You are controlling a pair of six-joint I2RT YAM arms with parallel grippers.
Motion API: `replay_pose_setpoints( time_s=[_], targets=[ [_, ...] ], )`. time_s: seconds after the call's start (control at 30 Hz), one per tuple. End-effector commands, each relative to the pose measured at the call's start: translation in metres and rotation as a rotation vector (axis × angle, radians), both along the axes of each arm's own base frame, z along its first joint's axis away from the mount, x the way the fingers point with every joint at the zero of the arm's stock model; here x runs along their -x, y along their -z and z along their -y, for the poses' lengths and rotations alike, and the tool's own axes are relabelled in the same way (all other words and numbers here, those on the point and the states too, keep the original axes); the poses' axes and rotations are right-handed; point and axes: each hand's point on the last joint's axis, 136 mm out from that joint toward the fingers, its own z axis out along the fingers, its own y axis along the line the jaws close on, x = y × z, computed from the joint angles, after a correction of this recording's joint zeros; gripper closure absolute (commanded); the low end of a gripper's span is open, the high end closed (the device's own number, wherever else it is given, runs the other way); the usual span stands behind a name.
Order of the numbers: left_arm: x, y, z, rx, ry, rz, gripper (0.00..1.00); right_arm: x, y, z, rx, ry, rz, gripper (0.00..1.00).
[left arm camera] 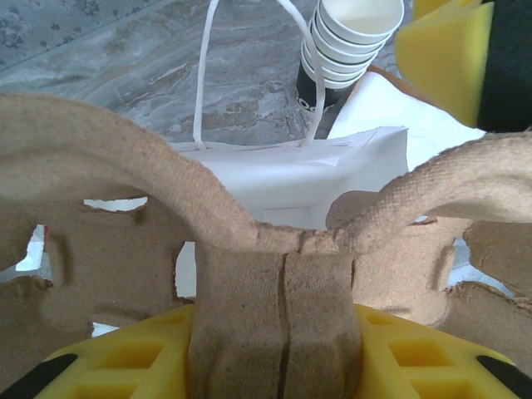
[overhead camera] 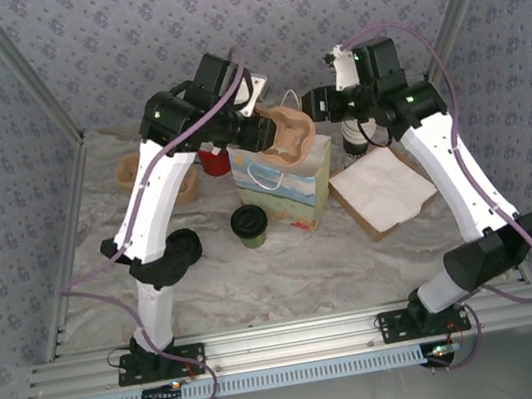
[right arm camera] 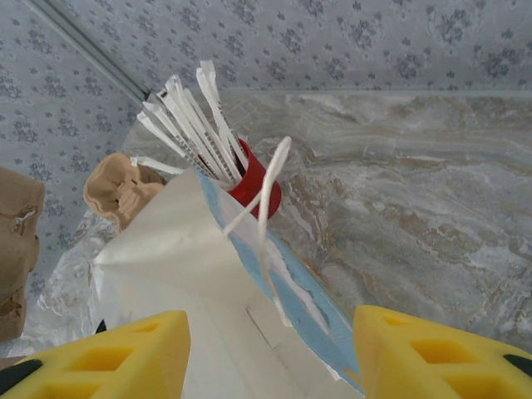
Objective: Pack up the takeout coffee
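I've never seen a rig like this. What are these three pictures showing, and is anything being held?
Two robot arms are bolted at a table's near edge, each ending in a two-finger gripper. The wide picture looks down from above and behind; the other two come from cameras on each wrist. On the table stand a gift bag, the takeout coffee, a stack of white cups, napkins and a red cup of sticks. The left gripper holds a brown pulp cup carrier over the bag. The right gripper is open, nothing between its fingers.

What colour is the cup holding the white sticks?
A red cup, clearest in the right wrist view.
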Motion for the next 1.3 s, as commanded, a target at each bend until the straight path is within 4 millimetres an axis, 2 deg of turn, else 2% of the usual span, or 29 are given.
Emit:
replay_pose_setpoints(
  time_s=[0.0,0.37,0.67,1.07,1.17,1.27],
  targets=[
    [-0.001,0.003,0.004,-0.002,-0.011,-0.002,0.58,-0.009,0.012,0.0,-0.024,-0.002,-0.031,0.44],
    [-0.014,0.029,0.014,-0.043,-0.032,-0.04,0.58,-0.022,0.028,-0.01,-0.038,-0.034,-0.071,0.47],
    [-0.017,0.046,0.019,-0.066,-0.042,-0.079,0.59,-0.023,0.03,-0.022,-0.073,-0.098,-0.071,0.47],
    [-0.014,0.036,0.03,-0.017,-0.03,-0.061,0.6,-0.03,0.046,-0.041,-0.085,-0.149,-0.114,0.45],
    [-0.016,0.043,0.033,-0.026,-0.028,-0.073,0.6,-0.031,0.05,-0.046,-0.084,-0.16,-0.123,0.48],
    [-0.018,0.047,0.032,-0.038,-0.034,-0.077,0.6,-0.031,0.05,-0.049,-0.088,-0.166,-0.123,0.57]
  ],
)
